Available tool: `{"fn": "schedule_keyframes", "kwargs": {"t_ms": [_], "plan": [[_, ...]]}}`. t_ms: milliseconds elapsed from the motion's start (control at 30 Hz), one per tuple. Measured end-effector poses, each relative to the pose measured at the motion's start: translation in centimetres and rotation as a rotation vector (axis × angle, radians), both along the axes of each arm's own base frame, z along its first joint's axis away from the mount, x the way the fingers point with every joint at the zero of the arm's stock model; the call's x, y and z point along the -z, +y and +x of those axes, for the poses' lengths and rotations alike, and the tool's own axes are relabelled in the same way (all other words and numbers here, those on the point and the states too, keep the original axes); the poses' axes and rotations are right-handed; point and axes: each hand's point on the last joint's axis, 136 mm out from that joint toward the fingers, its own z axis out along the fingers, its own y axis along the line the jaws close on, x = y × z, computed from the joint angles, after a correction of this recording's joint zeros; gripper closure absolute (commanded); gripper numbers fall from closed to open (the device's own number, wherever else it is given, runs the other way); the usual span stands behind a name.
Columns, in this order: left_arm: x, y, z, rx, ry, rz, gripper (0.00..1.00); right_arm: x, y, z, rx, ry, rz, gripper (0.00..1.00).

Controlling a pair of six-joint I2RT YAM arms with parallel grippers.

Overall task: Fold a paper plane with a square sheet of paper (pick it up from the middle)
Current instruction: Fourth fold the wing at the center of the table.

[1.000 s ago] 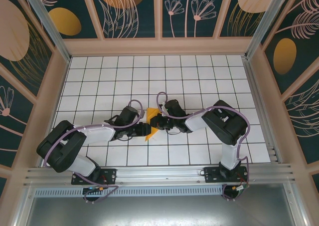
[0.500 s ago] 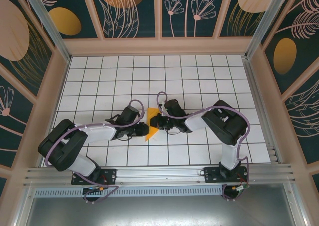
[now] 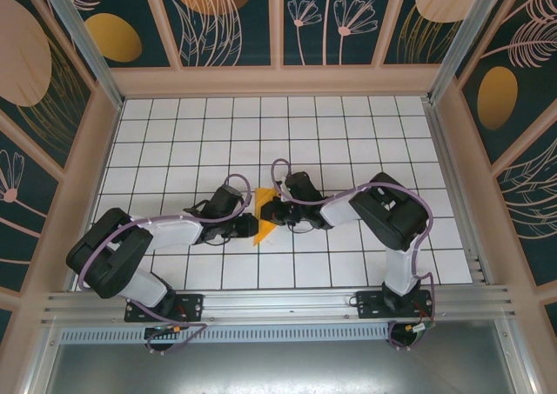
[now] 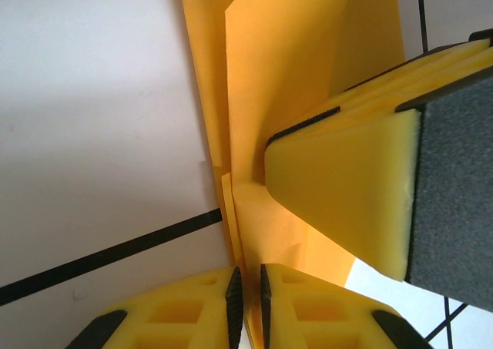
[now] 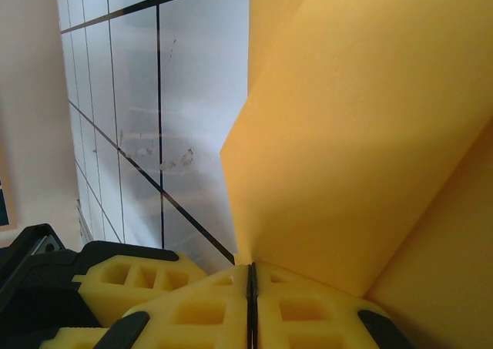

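Status of thin orange-yellow folded square sheet of paper (image 3: 264, 223): sat mid white gridded table (image 3: 348, 142), long axis far-to-near; left gripper at left edge with fingers slightly apart, pinched at right by nearly closed right gripper (image 3: 271, 211), neither nearer

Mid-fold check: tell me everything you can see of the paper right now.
The paper is thin, matte and orange-yellow, folded into overlapping layers with sharp creases, forming a narrow pointed shape. It lies near the middle of the white gridded table, between both arms. The left end effector is at one edge with its fingers slightly apart and the right end effector pinches another.
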Motion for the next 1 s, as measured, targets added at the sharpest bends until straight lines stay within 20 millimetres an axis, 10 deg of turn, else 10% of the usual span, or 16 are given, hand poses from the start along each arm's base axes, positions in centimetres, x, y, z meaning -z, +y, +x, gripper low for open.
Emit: {"fn": "schedule_keyframes", "kwargs": {"t_ms": [233, 500, 667, 1000], "plan": [[-0.7, -0.1, -0.2, -0.010, -0.020, -0.028, 0.72, 0.0, 0.0, 0.1, -0.009, -0.001, -0.014, 0.88], [-5.2, 3.4, -0.3, -0.257, -0.153, -0.136, 0.88, 0.1, 0.0, 0.0, -0.019, -0.006, -0.025, 0.88], [-4.7, 4.6, -0.9, -0.353, -0.127, -0.195, 0.89, 0.2, 0.0, 0.0, -0.018, -0.004, -0.028, 0.89], [-4.4, 0.6, -0.7, -0.248, -0.022, -0.299, 0.94, 0.2, -0.1, 0.1, -0.014, -0.002, -0.034, 0.89]]}}
